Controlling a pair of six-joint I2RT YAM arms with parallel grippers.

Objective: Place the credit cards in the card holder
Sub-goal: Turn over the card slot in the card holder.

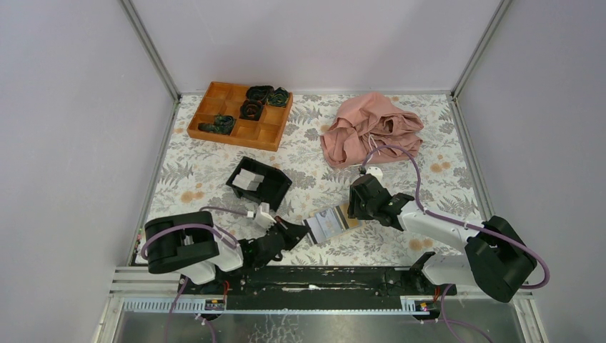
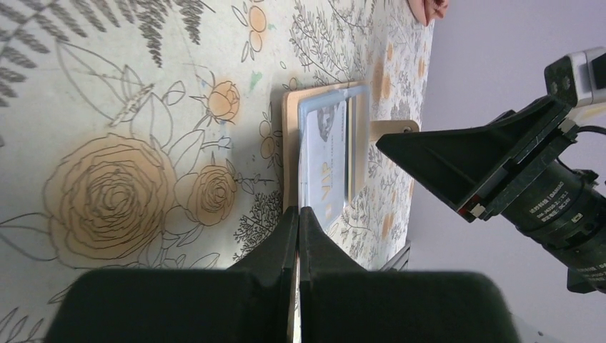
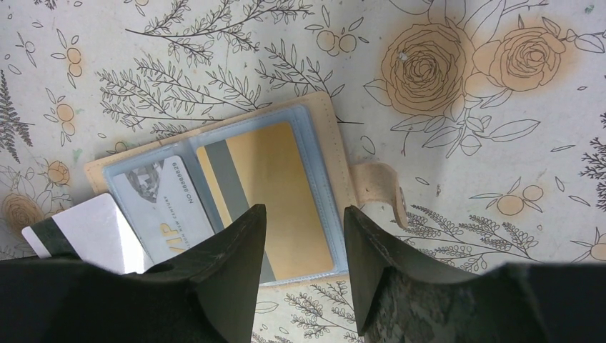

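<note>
- My left gripper (image 2: pixel 298 223) clenched a thin white plastic card (image 3: pixel 89 225) edge-on toward the tan leather card holder (image 3: pixel 325 136).
- My right gripper (image 3: pixel 304 211), jaws parted and empty, seemingly steadied it.

A floral-patterned tabletop (image 1: pixel 214 164), seen from above. Near the front edge, a tan card holder (image 1: pixel 330 224) lies open between two black robot arms. The left gripper (image 1: pixel 299 232) meets its left edge and the right gripper (image 1: pixel 351 209) sits at its right end. Just behind stands a black open box (image 1: pixel 275 187) holding white credit cards (image 1: pixel 249 179). At the back are an orange-brown compartment tray (image 1: pixel 246 130) on the left and a crumpled pink cloth (image 1: pixel 371 128) on the right.
</note>
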